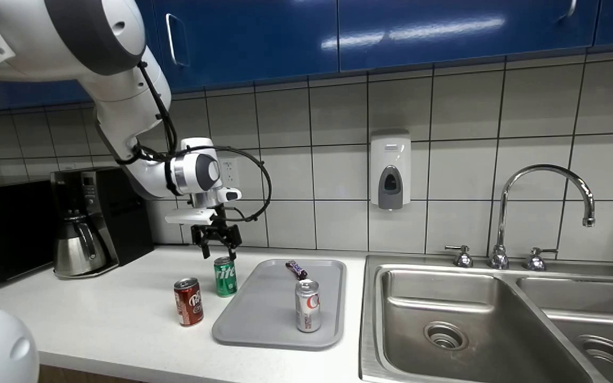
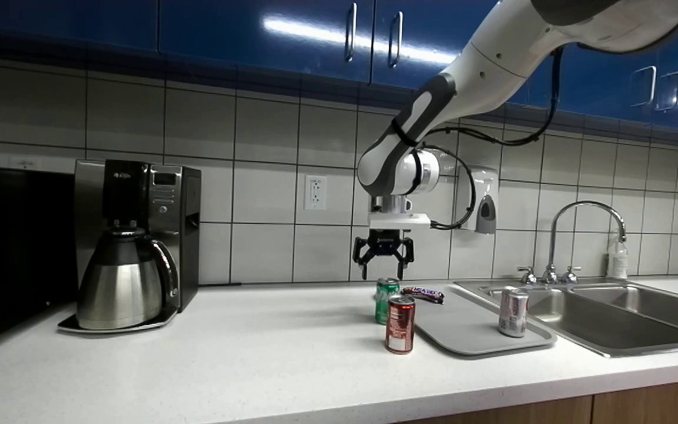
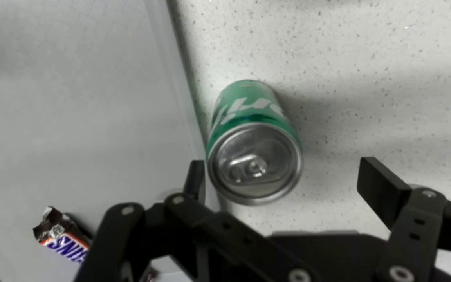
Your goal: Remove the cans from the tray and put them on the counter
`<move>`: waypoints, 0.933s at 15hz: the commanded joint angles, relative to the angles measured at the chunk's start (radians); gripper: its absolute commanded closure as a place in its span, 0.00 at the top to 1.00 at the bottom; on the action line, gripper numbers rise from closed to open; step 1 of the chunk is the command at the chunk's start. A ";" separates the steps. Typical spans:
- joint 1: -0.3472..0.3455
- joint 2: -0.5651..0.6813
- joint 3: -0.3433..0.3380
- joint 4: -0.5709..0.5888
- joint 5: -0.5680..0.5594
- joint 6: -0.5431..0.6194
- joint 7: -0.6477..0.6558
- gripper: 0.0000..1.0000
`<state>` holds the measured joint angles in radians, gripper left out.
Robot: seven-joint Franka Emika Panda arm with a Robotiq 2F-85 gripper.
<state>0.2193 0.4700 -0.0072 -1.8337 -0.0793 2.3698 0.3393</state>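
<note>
Cans, cylinders of printed metal, number three, all upright: two on the white speckled counter, one on the grey rectangular tray with rounded corners. From the left in an exterior view, one black-and-steel coffee maker bears one steel carafe with a black handle, its inside hidden. Next stands the dark-red can with white lettering, then, just beside the tray's edge, the green can, also lettered in white. Above this one hangs the black two-fingered gripper, its fingers spread wide, with nothing in its hold; the wrist view shows the can's metal top beneath it. The tray carries two things: a single brown-wrapped candy bar, lying near the far end, and the silver can with red lettering, standing toward the near end. To the right, apart from the tray, one stainless-steel sink is set in the counter, with two basins side by side.
</note>
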 commanded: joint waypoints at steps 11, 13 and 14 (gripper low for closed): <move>-0.043 -0.267 -0.009 -0.187 -0.061 -0.026 -0.011 1.00; -0.066 -0.300 -0.020 -0.228 -0.064 -0.023 -0.015 1.00; -0.081 -0.316 -0.024 -0.249 -0.060 -0.021 -0.021 1.00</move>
<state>0.1786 0.2363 -0.0292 -1.9966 -0.1195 2.3507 0.3345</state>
